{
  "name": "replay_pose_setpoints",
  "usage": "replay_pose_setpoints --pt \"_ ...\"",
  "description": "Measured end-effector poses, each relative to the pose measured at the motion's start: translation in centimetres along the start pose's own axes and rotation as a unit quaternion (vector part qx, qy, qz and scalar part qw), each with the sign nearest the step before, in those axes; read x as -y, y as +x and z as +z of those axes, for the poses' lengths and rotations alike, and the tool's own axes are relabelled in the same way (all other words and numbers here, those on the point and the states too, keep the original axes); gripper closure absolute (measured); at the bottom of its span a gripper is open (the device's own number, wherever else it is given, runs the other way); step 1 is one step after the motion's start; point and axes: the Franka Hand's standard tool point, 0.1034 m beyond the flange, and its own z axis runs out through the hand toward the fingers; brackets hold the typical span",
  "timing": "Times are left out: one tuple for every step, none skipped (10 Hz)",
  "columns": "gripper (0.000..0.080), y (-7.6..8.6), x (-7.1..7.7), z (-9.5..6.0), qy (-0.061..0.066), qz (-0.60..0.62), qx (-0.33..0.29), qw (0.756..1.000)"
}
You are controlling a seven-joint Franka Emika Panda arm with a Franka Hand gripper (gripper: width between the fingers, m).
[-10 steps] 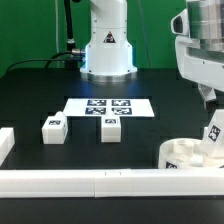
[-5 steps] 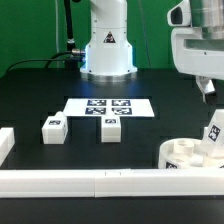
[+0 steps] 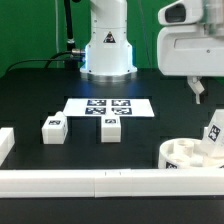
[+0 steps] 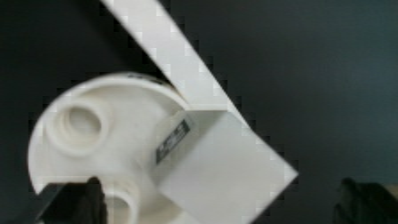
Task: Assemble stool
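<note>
My tool is open. In the wrist view its two dark fingertips stand wide apart with nothing clamped between them. Past them that view shows the seat, a thick white disc with two round sockets facing the camera. A leg touches the seat, and its tag shows only as a blurred dark patch. A long white rail runs off from the leg across the dark tabletop. How high I hang above these parts cannot be read there.

The exterior view settles that. The tool is high at the exterior view's right, well above the seat and leg and touching neither. Only one finger shows plainly, so the wrist view is the one that shows the gap. The seat lies low at the exterior view's right, just behind the rail. The leg stands at its far side, a little tilted.

Only the exterior view shows the rest. Two more legs sit apart on the tabletop left of centre, tags upward. The marker board lies just behind them, with the arm's base beyond.
</note>
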Motion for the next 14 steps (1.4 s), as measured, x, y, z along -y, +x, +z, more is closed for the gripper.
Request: replay_pose_setpoints --pt "0.0151 0.17 0.14 -0.09 0.002 -0.038 -0.002 0.999" --pt "0.0151 0.17 0.05 -0.03 0.002 -0.079 -0.001 0.997" --pt "0.0151 0.17 0.05 -0.04 0.001 -0.108 -0.002 0.994" --pt "0.0151 0.19 0.01 -0.03 0.001 -0.140 -0.002 0.990" --pt "0.0151 0.14 -0.08 0.09 -0.008 -0.214 -0.003 0.977" --pt "0.0151 -0.11 -0.08 0.35 -0.026 -0.293 -0.004 0.956" --pt "0.0151 -0.22 0.04 0.36 -0.040 -0.362 -0.004 0.931" --pt "0.0151 -0.17 0.20 0.23 -0.049 -0.431 -0.004 0.901" --pt "0.0151 -0.08 0.19 0.15 -0.049 -0.466 -0.003 0.883" --pt "0.0151 -0.04 0.09 0.21 -0.049 -0.489 -0.002 0.871" --pt "0.0151 0.00 0.03 0.22 -0.049 -0.522 0.001 0.852" --pt "0.0151 0.02 -0.02 0.23 -0.049 -0.551 0.002 0.833" --pt "0.0151 0.07 -0.10 0.25 -0.049 -0.582 0.004 0.812" --pt "0.0151 0.08 -0.13 0.29 -0.049 -0.597 0.006 0.801"
